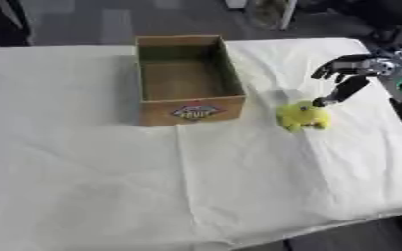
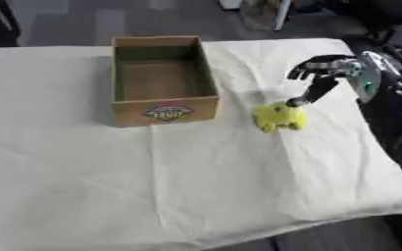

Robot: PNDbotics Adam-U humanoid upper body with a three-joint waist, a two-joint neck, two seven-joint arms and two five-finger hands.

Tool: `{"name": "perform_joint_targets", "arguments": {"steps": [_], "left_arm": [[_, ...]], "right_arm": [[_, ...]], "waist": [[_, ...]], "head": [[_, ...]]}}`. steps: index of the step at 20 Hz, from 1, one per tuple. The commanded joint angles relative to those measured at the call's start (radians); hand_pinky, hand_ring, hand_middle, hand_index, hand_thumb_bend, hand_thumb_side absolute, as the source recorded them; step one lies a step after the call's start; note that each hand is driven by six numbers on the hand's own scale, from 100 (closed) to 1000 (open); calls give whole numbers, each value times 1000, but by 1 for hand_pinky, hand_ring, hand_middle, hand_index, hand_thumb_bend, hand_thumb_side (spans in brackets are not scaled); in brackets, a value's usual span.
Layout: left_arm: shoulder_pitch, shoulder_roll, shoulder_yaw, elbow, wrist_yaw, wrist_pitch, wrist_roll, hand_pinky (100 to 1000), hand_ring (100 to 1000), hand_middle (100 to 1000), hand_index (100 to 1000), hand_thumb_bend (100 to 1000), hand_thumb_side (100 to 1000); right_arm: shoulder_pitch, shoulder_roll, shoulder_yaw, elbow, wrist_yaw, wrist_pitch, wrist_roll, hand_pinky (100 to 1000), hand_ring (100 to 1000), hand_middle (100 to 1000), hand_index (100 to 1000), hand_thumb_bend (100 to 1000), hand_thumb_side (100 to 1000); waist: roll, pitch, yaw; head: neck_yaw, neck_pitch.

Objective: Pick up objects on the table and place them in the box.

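1. The fingers (image 1: pixel 335 67) of the right hand (image 1: pixel 359 68) are curved forward and down and spread a little from one another, open and holding nothing. The thumb (image 1: pixel 341 92) reaches down separately, and its tip sits at the upper right edge of a yellow soft toy (image 1: pixel 303 116). Whether the tip touches the toy or hangs just over it cannot be told.
2. The yellow soft toy lies on the cloth directly below and slightly left of those fingers. It is not lifted and nothing is wrapped round it. The curved fingers hang above and behind it, apart from its surface.
3. The right hand enters from the right edge on a silver and black wrist, over the far right part of the table.
4. To the left of the toy, near but not touching it, stands an open cardboard box (image 1: pixel 190 110). A printed label marks its near wall, and the inside that shows has dark green walls and a bare brown floor.
5. Box and toy both rest on a table covered by a pale cream cloth (image 1: pixel 196 186), creased along several fold lines.
6. Small dark shapes show at the left edge of the left eye view. What they are cannot be made out.
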Motion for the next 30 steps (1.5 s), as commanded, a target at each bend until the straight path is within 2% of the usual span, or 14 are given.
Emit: {"name": "perform_joint_targets", "arguments": {"steps": [1, 20, 22, 23, 24, 30], "left_arm": [[-14, 13, 6, -14, 1, 0, -2, 614, 785, 582, 719, 325, 588], [-17, 9, 6, -15, 1, -1, -4, 614, 787, 582, 720, 323, 590], [-17, 10, 7, -15, 1, -1, -3, 614, 787, 583, 720, 323, 590], [-16, 11, 7, -15, 1, -1, -3, 614, 787, 583, 720, 323, 589], [-16, 11, 8, -15, 2, -1, -3, 614, 787, 583, 720, 324, 588], [-11, 15, 10, -13, 1, -1, -1, 614, 788, 583, 720, 324, 588]], "right_arm": [[-12, -20, 0, 0, 12, -3, -11, 815, 918, 870, 914, 451, 397], [4, 10, 6, 18, 57, -17, -16, 814, 916, 862, 908, 450, 401], [9, 2, 6, 8, 48, -21, -16, 814, 916, 861, 908, 451, 404], [11, -2, 6, 3, 43, -22, -15, 815, 916, 863, 908, 445, 482], [11, -6, 7, -5, 39, -24, -15, 815, 915, 860, 908, 452, 411], [30, -36, 10, -108, -31, -39, -3, 812, 911, 854, 907, 454, 413]], "waist": [[2, -9, 1], [5, -3, 2], [4, -5, 2], [3, -6, 1], [2, -8, 1], [-4, -15, -8]], "head": [[-5, 6], [-9, 6], [-8, 6], [-8, 6], [-7, 6], [2, 6]]}}
